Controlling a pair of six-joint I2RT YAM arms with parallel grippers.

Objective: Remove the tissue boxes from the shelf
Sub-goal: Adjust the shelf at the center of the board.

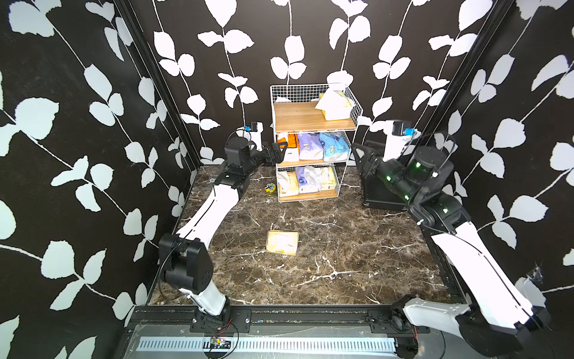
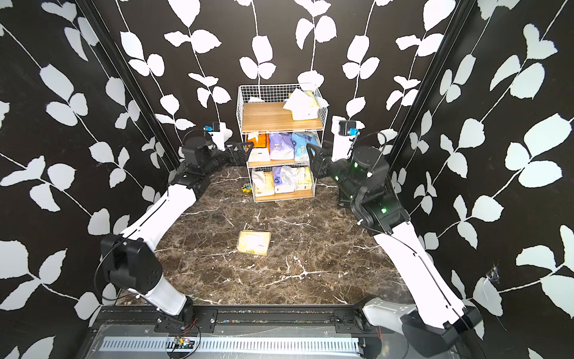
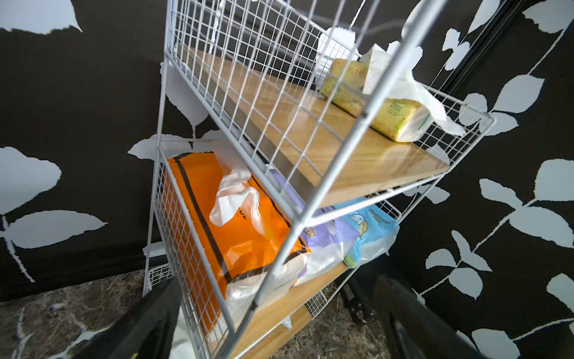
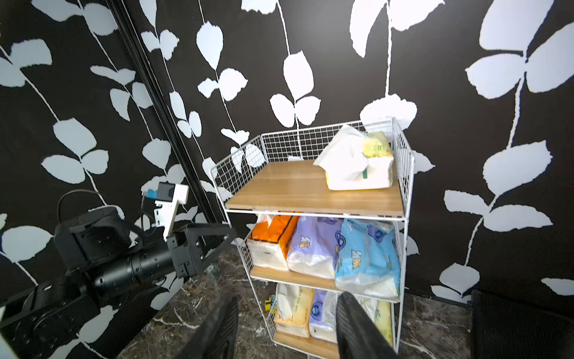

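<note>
The shelf (image 1: 298, 116) (image 2: 273, 116) (image 4: 298, 186) is a white wire rack with wooden boards at the back of the table. A yellow tissue pack (image 1: 337, 107) (image 3: 372, 102) (image 4: 360, 174) lies on its top board. The middle board holds an orange-and-white box (image 1: 290, 146) (image 3: 236, 236), a lilac pack (image 1: 309, 146) and a blue pack (image 1: 335, 146). Several packs (image 1: 307, 180) fill the bottom board. A pale yellow pack (image 1: 282, 243) (image 2: 254, 243) lies on the table. My left gripper (image 1: 279, 152) (image 3: 276, 323) is open at the shelf's front left post, level with the middle board. My right gripper (image 1: 357, 155) (image 4: 285, 326) hangs open before the shelf's right side, holding nothing.
A black ribbed case (image 1: 382, 192) stands at the back right, behind my right arm. A tiny yellow-blue object (image 1: 270, 187) lies on the marble table (image 1: 310, 273) by the shelf's left foot. Dark leaf-patterned walls close in on three sides.
</note>
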